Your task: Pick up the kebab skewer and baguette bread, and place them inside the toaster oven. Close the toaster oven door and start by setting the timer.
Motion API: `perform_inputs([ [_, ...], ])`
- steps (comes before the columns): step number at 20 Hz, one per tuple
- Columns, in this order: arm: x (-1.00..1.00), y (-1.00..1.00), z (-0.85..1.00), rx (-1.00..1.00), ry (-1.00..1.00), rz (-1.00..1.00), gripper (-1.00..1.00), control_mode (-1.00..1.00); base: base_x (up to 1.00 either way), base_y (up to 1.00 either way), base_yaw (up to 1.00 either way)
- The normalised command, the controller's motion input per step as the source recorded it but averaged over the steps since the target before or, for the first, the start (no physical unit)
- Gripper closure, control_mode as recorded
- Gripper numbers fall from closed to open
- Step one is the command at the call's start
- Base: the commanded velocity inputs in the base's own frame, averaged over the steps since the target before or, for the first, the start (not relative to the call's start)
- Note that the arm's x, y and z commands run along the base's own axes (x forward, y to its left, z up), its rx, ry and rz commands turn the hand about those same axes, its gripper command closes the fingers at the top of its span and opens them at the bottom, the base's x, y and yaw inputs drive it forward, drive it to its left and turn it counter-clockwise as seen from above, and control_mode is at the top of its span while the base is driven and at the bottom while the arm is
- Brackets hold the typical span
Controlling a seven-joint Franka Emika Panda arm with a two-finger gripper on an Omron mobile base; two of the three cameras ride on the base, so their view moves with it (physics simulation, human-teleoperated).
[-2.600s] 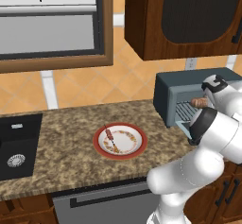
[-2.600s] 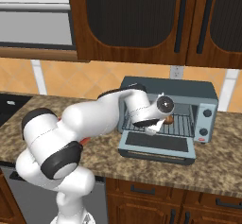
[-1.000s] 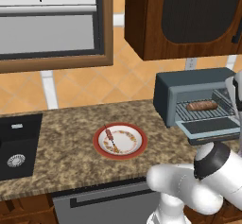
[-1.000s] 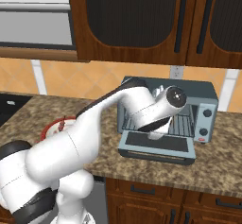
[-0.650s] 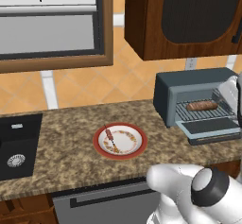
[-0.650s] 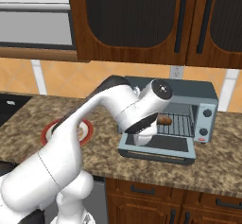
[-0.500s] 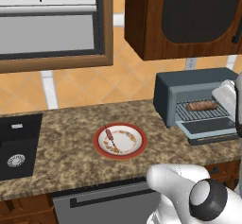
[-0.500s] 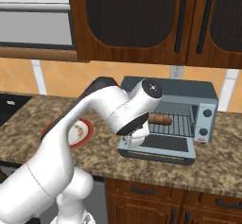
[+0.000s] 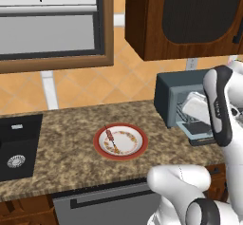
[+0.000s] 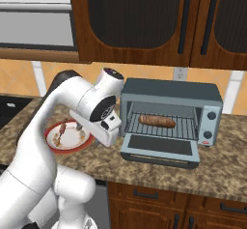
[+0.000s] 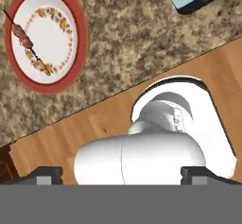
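The baguette bread [image 10: 157,121] already lies on the wire rack inside the toaster oven [image 10: 170,122], whose door [image 10: 160,149] hangs dropped open toward the near edge of the counter. What is left to fetch is the kebab skewer [image 10: 61,130], and the coming move turns on where it lies from the gripper [image 11: 121,172].

In the right base view the hand hangs between the plate [image 10: 82,142] and the oven, just left of the open door, so the skewer lies to the left of the tool, with the oven on the opposite side. The plate sits on the speckled granite counter [image 9: 71,129], well left of the oven and right of the black sink [image 9: 19,145].

The skewer [image 9: 110,140] rests on the left half of the plate [image 9: 137,142], its long axis running from the far-left rim toward the near middle — a diagonal, not square to the counter edge. In the hand view the skewer [image 11: 27,43] lies toward the upper left corner, far off the line between the fingertips [image 11: 45,173], which stand wide apart with nothing between them.

So the judgement is that the arm must swing left and come down over the plate, with the hand turned so the open jaws straddle the thin stick across its diagonal — closing along it would likely miss.
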Motion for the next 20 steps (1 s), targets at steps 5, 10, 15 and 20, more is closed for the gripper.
perform_inputs([
  [5, -0.3, 0.99, -0.15, -0.2, 0.05, 0.51, -1.0, -1.0, 0.0, 0.0, 0.0],
  [10, 0.03, 0.61, -0.17, -0.09, 0.0, 0.36, -1.0, -1.0, 0.0, 0.0, 0.0],
  [15, 0.37, 0.44, -0.1, -0.01, 0.0, 0.15, -1.0, -1.0, 0.0, 0.0, 0.0],
  [20, 0.65, 0.53, -0.01, -0.05, 0.0, -0.02, -1.0, -1.0, 0.0, 0.0, 0.0],
])
